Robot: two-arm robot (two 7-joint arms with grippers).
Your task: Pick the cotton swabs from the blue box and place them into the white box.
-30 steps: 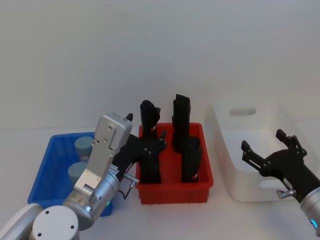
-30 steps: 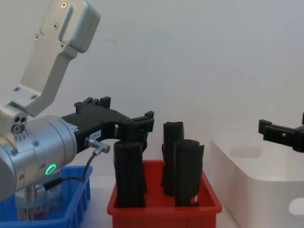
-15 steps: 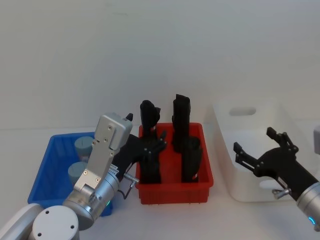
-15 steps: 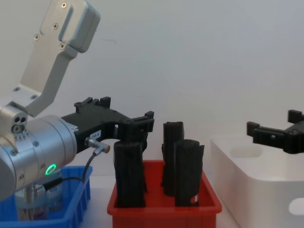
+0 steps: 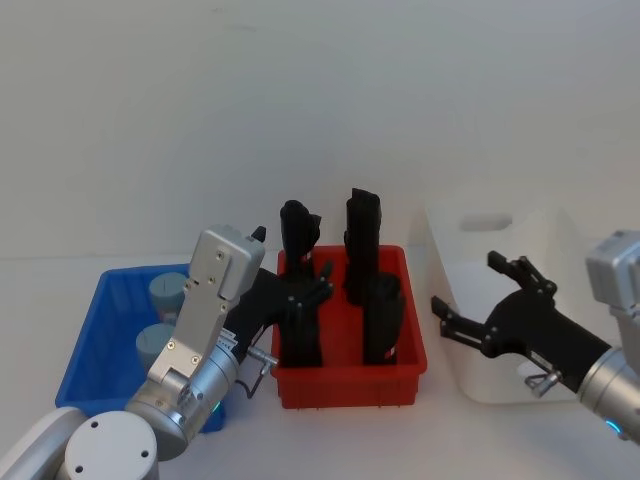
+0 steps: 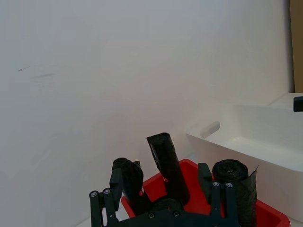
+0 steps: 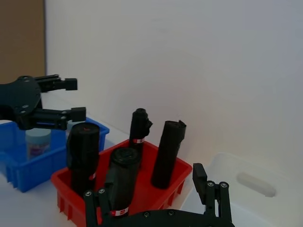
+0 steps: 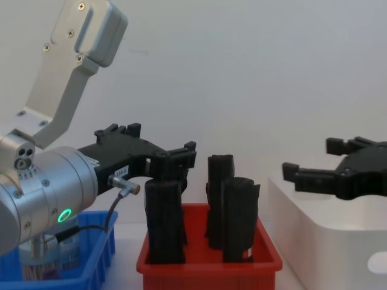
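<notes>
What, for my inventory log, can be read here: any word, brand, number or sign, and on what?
Nothing reads clearly enough to quote.
On the left gripper, a white sticker: dark characters, too small to read.
On a cotton swabs jar in the blue box, a paper label: blurred.
On the black rolls, red-and-white bands: no legible characters.
On the right gripper, by the white box: a small white sticker, too small to read.
</notes>
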